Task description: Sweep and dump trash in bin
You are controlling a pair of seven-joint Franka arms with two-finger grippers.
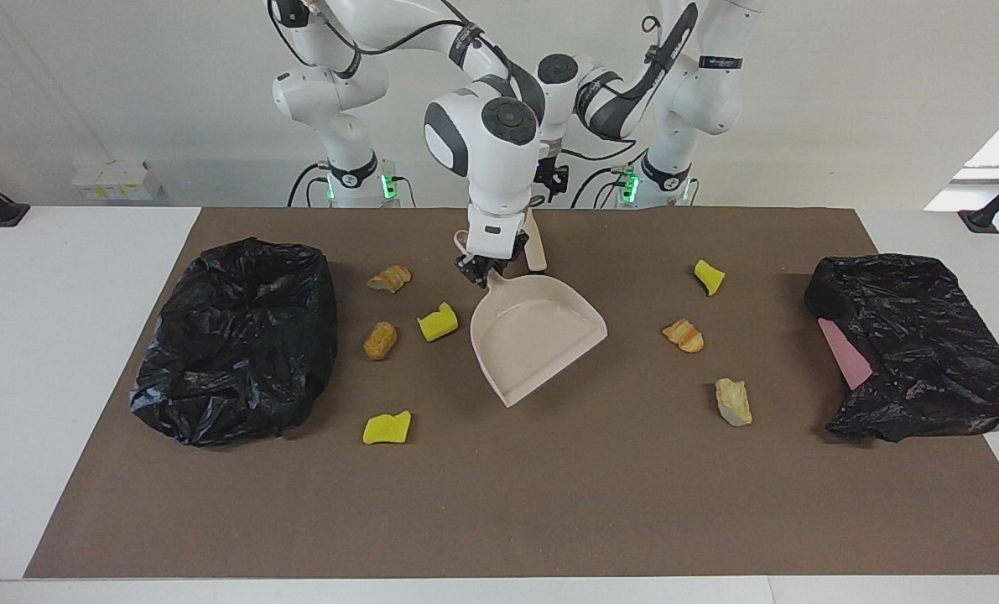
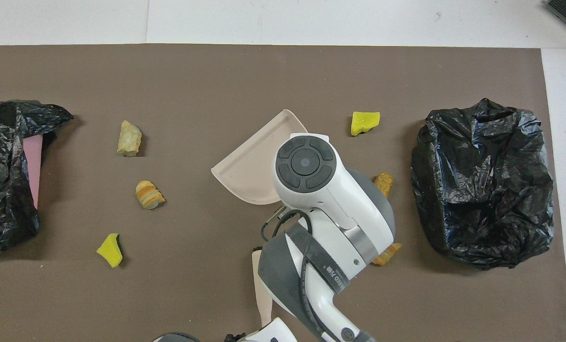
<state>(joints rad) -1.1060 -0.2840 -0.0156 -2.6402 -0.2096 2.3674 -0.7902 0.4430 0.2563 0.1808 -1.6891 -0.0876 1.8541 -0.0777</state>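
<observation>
The beige dustpan (image 1: 541, 340) is held up mid-table over the brown mat and also shows in the overhead view (image 2: 254, 168). My right gripper (image 1: 486, 268) is at its handle and looks shut on it; the arm hides it from above. Trash lies scattered: a bread piece (image 1: 390, 278), a brown lump (image 1: 380, 340) and yellow sponges (image 1: 437, 323) (image 1: 387, 428) toward the right arm's end; a yellow sponge (image 1: 709, 277), a bread piece (image 1: 684, 335) and a tan lump (image 1: 733, 402) toward the left arm's end. My left gripper (image 1: 554, 180) hangs over the beige brush handle (image 1: 536, 245).
A bin lined with a black bag (image 1: 239, 335) stands at the right arm's end of the mat, open at the top (image 2: 484, 185). A second black bag with a pink thing in it (image 1: 918, 344) lies at the left arm's end.
</observation>
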